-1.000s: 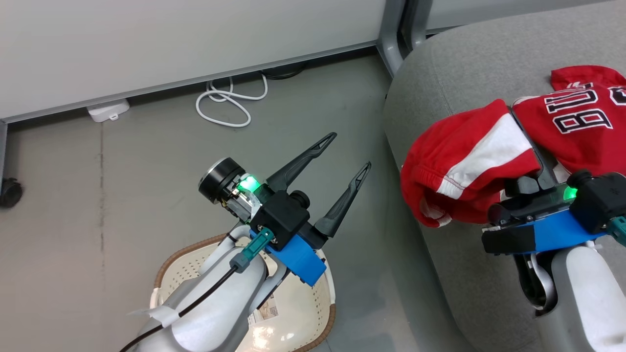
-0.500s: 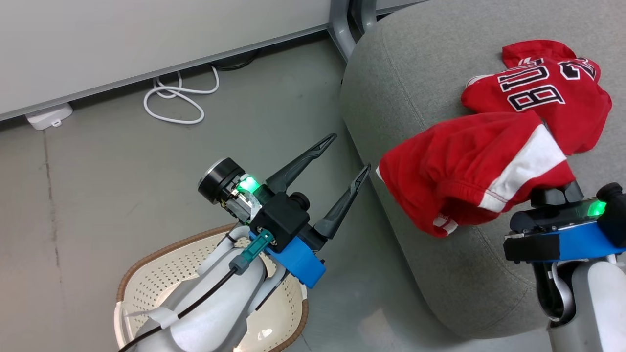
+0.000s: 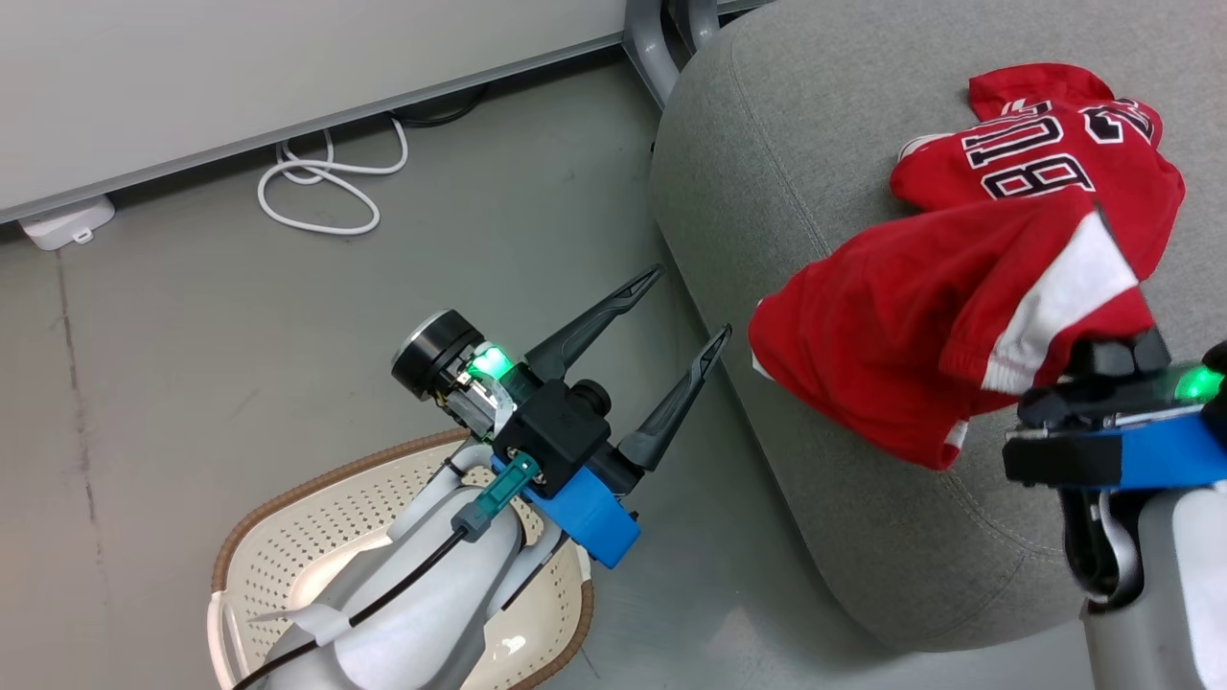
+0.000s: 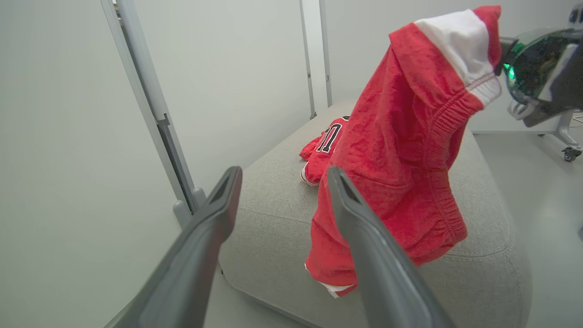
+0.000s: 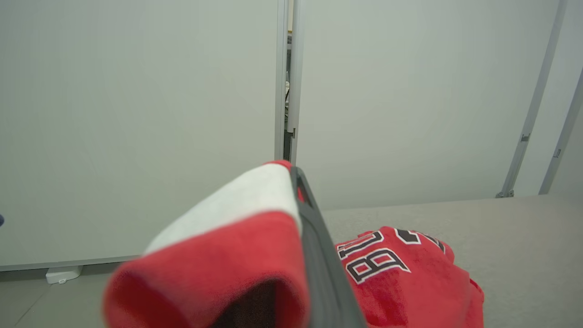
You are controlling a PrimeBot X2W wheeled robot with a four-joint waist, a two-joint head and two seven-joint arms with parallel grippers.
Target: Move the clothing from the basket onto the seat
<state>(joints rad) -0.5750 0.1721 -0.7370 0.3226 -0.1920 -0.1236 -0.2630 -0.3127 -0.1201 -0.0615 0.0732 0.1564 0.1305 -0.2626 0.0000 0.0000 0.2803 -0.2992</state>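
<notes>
A white cable [image 3: 321, 187] lies in loose loops on the grey floor [image 3: 192, 335], near the foot of a pale wall panel [image 3: 240, 67]. A small white box [image 3: 65, 220] sits against the wall to its left. A grey metal post [image 3: 644, 48] stands at the panel's end.

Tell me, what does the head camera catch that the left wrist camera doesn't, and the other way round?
Head view: the cream basket and a coiled white cable. Left wrist view: a castor wheel at the far right. Both: the open left fingers, the red shorts hanging from the shut right fingers, and the jersey lying on the grey sofa.
</notes>
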